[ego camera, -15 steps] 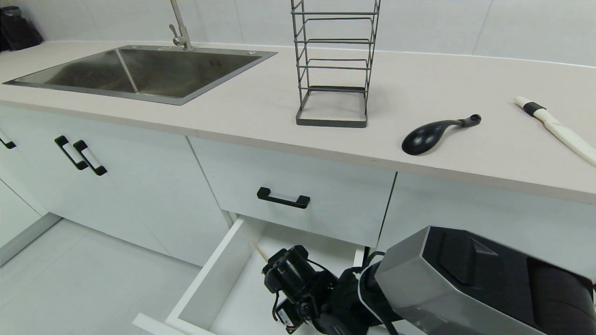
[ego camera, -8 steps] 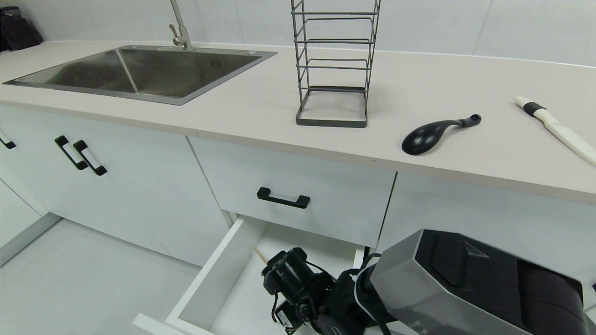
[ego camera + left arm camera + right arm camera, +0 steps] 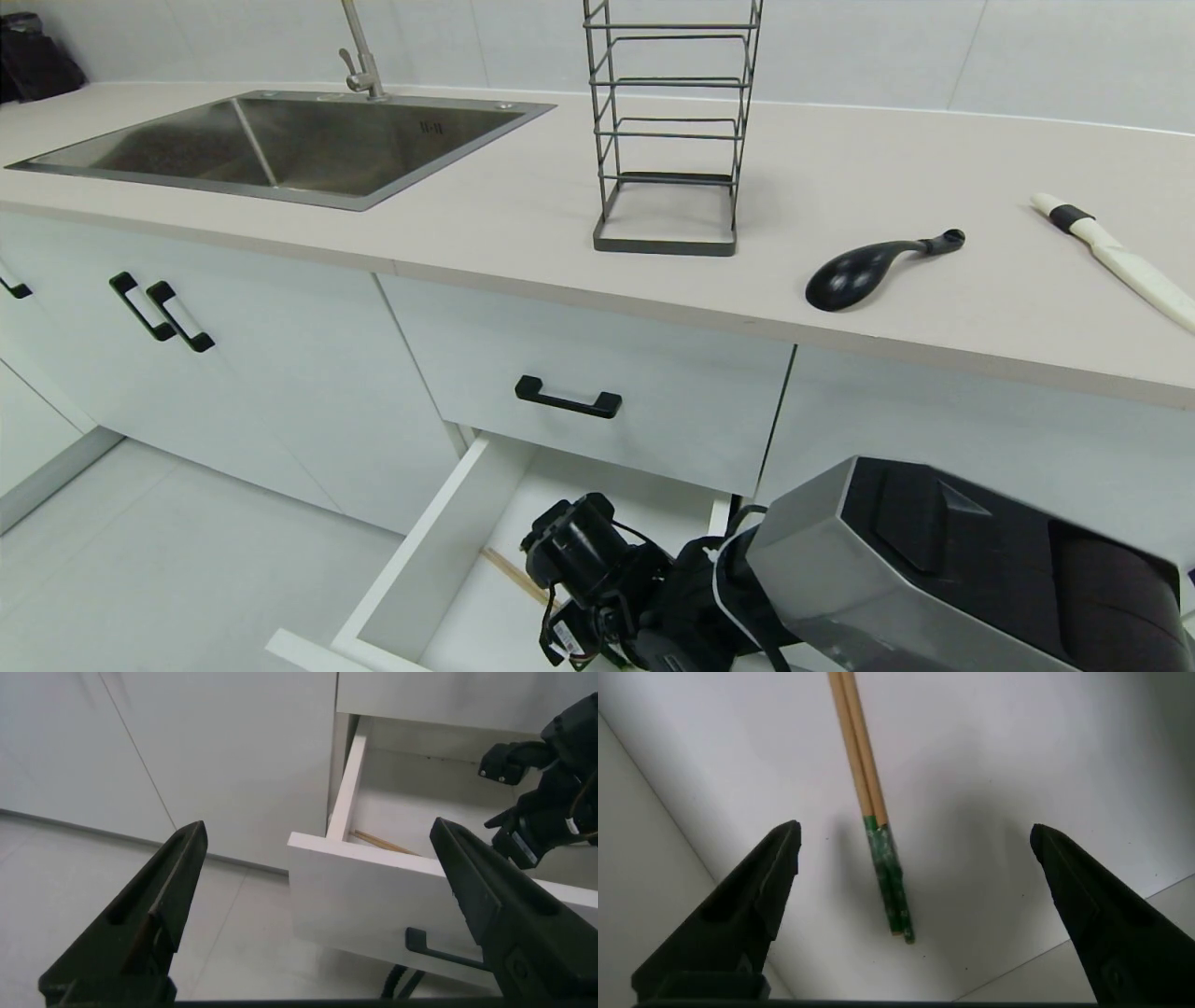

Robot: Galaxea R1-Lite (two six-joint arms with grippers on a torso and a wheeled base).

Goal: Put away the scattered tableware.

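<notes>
A pair of wooden chopsticks (image 3: 868,793) with green-patterned ends lies flat on the white floor of the open lower drawer (image 3: 439,551). My right gripper (image 3: 915,833) hangs just above the pair, fingers wide open and holding nothing. From the head view the chopsticks (image 3: 509,571) lie beside the drawer's left wall. A black spoon (image 3: 864,269) and a white knife with a black band (image 3: 1116,259) lie on the counter at the right. My left gripper (image 3: 318,829) is open and empty, out in front of the drawer (image 3: 374,896).
A tall wire rack (image 3: 667,131) stands mid-counter, with a steel sink (image 3: 280,140) and faucet to its left. The upper drawer with a black handle (image 3: 568,399) is closed above the open one. Cabinet doors stand to the left.
The chopsticks, earlier held tilted up beside the right wrist, now lie on the drawer floor, let go. The right arm has shifted only slightly.
</notes>
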